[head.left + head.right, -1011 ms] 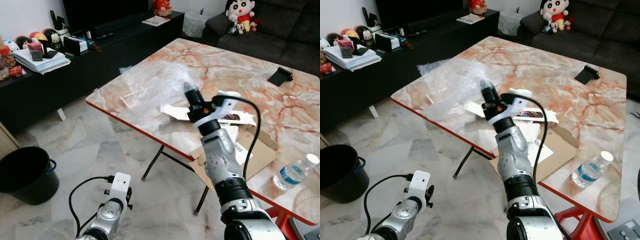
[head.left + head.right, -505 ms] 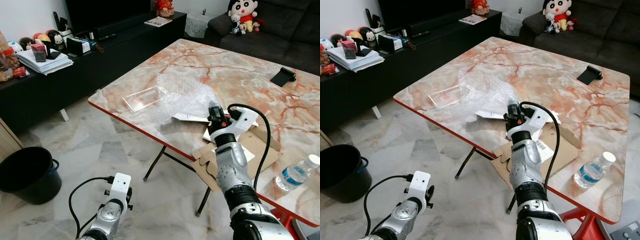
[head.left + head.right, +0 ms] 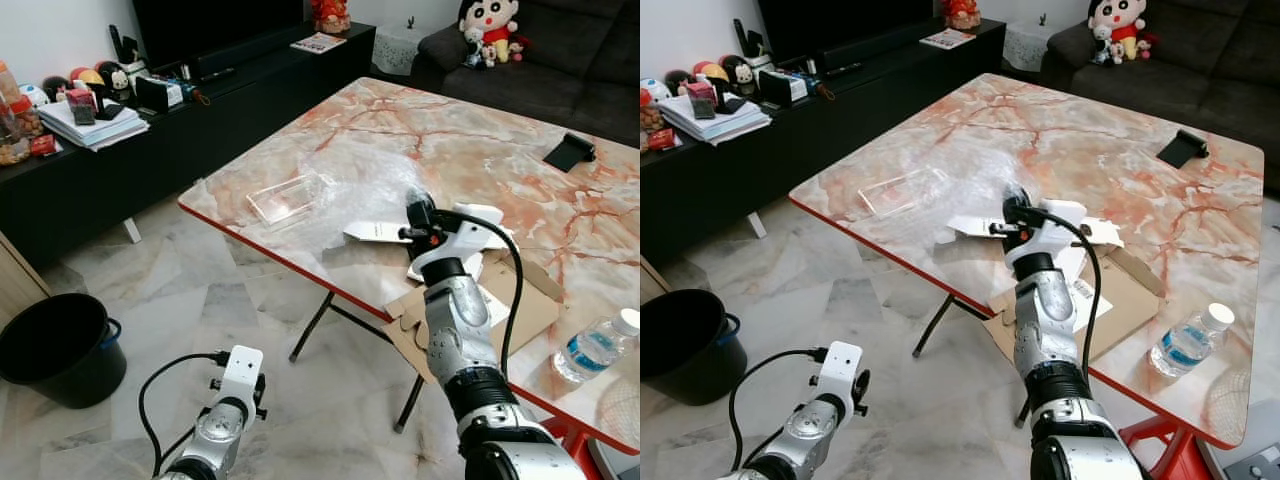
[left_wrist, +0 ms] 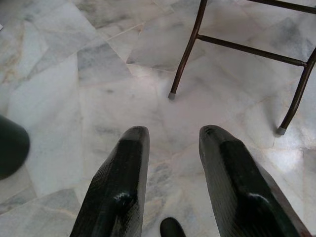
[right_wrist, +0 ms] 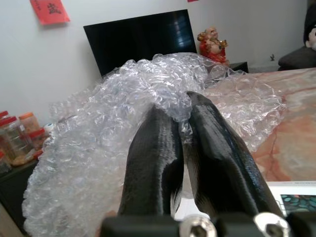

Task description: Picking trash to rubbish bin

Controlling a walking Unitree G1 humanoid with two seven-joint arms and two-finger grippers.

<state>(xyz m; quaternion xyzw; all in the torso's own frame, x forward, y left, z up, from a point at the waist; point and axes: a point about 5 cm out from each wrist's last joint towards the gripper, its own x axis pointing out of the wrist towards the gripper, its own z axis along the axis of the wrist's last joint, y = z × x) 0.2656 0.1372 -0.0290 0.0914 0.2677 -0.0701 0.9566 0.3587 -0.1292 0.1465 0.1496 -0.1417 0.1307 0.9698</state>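
Bubble wrap (image 3: 365, 180) hangs over the marble surface (image 3: 520, 170), one fold pinched between the closed fingers of the right hand (image 5: 183, 116). Dragged carelessly, it could sweep the clear tray (image 3: 283, 197) off (the bin (image 3: 55, 345) sits well away). Left hand (image 4: 170, 143) hangs open, empty.

you are looking at very little legible text: a red paper sign (image 5: 50, 11) at eleven o'clock on the white wall is showing one dark chinese character, too blurred to read. nothing else is reading clearly.
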